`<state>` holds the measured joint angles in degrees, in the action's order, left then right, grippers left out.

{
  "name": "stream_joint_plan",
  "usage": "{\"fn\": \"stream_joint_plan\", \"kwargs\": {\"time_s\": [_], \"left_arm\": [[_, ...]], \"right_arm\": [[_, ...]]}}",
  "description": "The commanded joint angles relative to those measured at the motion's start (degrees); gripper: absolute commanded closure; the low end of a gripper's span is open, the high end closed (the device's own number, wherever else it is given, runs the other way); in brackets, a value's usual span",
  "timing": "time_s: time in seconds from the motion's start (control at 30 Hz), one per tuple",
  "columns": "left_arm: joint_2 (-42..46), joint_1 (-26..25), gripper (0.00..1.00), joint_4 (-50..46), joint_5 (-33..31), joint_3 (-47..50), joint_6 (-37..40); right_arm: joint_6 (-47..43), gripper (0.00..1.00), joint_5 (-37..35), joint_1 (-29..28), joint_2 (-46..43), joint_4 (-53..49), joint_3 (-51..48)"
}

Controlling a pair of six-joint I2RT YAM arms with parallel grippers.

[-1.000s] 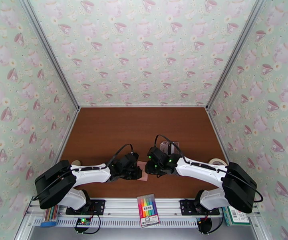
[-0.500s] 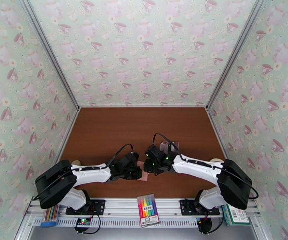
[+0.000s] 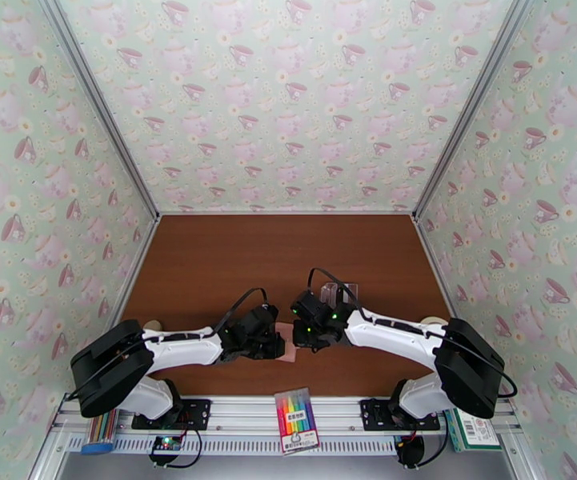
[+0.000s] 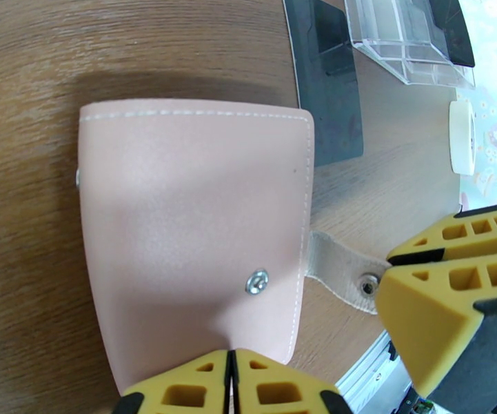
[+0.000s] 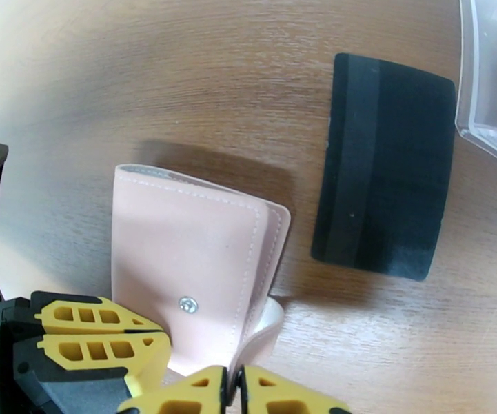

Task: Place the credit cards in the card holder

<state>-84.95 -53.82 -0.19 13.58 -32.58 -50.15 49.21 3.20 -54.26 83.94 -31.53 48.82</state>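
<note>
You had the left gripper clenched on the card holder and the right gripper pinching its snap tab, while your right wrist camera showed whole the credit card just beside it that the left wrist camera cropped.

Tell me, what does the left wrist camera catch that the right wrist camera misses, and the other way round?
Left wrist adds: a white tape roll near the table edge, and the snap tab held by the right gripper with its stud showing. Right wrist adds: the black card seen whole, lying apart from the card holder, plus the holder's layered folded edge. Both share: the closed pink holder, the card, the clear box, and the left pincer and right pincer closed at the holder's near side.
</note>
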Motion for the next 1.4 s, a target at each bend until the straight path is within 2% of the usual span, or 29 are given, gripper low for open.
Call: {"fn": "stream_joint_plan", "kwargs": {"time_s": [0.0,0.27,0.43,1.1,1.37], "left_arm": [[-1.98,-0.36,0.88,-1.64,-1.19,-0.73,0.25],[-1.88,-0.41,0.88,-1.82,-1.19,-0.85,0.23],[-2.0,-0.41,0.88,-1.68,-1.19,-0.83,0.32],[-0.85,-0.39,0.88,-1.12,-0.58,-0.65,0.39],[7.81,-0.26,0.78,-8.82,-3.02,-1.35,2.72]], "right_arm": [[-0.34,0.87,-1.41,0.12,0.08,-1.35,1.57],[-0.43,0.9,-0.83,0.2,-0.86,-1.12,1.59],[-0.43,1.0,-0.19,0.18,-1.01,-0.23,1.57],[-0.65,1.0,3.14,0.09,5.61,5.25,2.78],[-0.52,1.0,3.21,0.08,7.03,6.63,2.16]]}}
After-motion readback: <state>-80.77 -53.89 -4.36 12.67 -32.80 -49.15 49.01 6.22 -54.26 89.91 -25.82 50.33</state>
